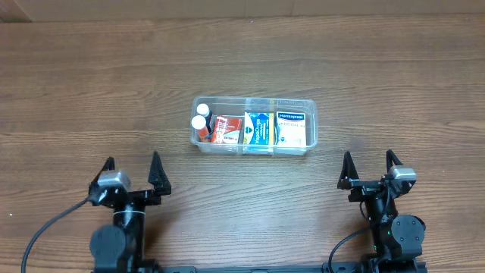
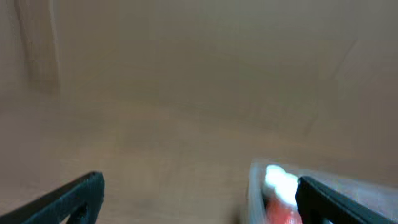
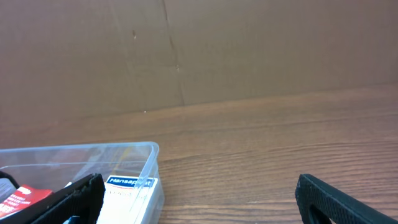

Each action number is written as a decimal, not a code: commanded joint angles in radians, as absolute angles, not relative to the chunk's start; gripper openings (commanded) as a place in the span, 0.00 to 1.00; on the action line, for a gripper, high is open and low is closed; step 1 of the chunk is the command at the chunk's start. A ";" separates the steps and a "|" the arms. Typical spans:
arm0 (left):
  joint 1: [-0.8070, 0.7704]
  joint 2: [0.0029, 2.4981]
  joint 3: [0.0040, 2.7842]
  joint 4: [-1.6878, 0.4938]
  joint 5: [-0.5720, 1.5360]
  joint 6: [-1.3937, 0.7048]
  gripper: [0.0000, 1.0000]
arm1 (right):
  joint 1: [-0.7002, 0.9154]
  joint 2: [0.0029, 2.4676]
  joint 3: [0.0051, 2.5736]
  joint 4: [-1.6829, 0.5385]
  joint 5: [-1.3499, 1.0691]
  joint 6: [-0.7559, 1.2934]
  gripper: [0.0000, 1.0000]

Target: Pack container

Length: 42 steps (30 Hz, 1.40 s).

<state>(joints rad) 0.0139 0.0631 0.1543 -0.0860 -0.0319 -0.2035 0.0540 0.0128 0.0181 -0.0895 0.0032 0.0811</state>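
Observation:
The clear plastic container [image 1: 312,125] sits on the wooden table at centre. It holds two small white-capped bottles [image 1: 201,116] at its left end, a red box [image 1: 224,130], a blue and white box [image 1: 259,130] and a white Hansaplast box [image 1: 291,129]. My left gripper [image 1: 133,171] is open and empty near the table's front left. My right gripper [image 1: 371,168] is open and empty at the front right. The left wrist view shows the container's left end [image 2: 255,186] with a bottle [image 2: 280,186], blurred. The right wrist view shows the container's right end [image 3: 149,152] and the Hansaplast box [image 3: 127,186].
A brown cardboard wall [image 3: 199,50] stands behind the table's far edge. Bare wooden tabletop [image 1: 91,91] surrounds the container on all sides.

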 commanded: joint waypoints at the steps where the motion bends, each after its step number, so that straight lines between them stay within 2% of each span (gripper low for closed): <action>1: 0.020 0.011 0.000 0.190 0.021 -0.056 1.00 | 0.060 0.003 0.008 -0.084 -0.002 0.078 1.00; 5: 0.024 0.002 0.004 0.130 0.037 -0.003 1.00 | 0.060 0.003 0.008 -0.084 -0.002 0.078 1.00; 9: 0.025 0.004 0.005 -0.074 0.070 -0.080 1.00 | 0.060 0.003 0.008 -0.084 -0.002 0.078 1.00; 42: 0.025 0.005 0.005 -0.071 0.072 -0.112 1.00 | 0.060 0.003 0.008 -0.084 -0.002 0.078 1.00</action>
<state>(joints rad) 0.0158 0.0151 0.0078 -0.0715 0.0536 -0.1013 0.0540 0.0128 0.0181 -0.0898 0.0036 0.0811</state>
